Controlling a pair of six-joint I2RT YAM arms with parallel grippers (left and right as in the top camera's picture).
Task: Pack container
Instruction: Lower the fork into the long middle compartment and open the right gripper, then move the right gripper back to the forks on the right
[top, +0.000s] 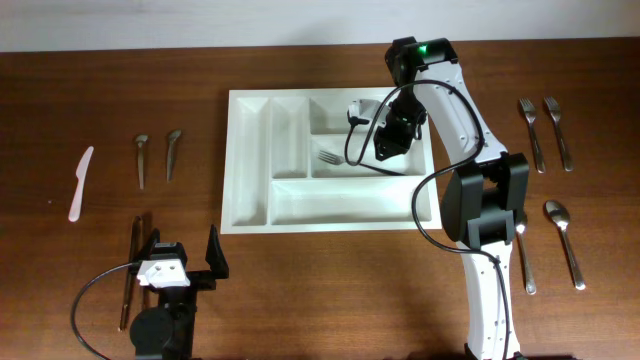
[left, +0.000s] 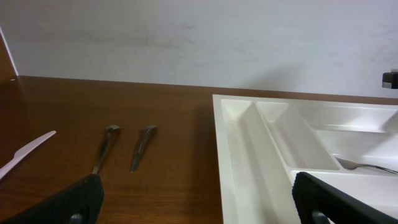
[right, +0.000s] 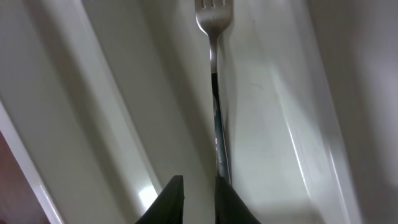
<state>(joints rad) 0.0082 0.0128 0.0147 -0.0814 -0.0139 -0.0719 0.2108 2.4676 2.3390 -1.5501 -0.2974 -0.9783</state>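
Your right gripper: fingers nearly together at the fork handle, grip unclear | fork lies in the container, middle long compartment, centre of the counter, nearer its far edge | your left gripper gapes wide by the near edge, bare wood beside the container's left rim.

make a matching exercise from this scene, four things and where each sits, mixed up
1 fork by the right claw
2 white plastic knife
3 left claw
4 large spoon

a far left of the table
b far right of the table
c middle long compartment of the tray
d front-left of the tray, open

Pairs: 1-c, 2-a, 3-d, 4-b
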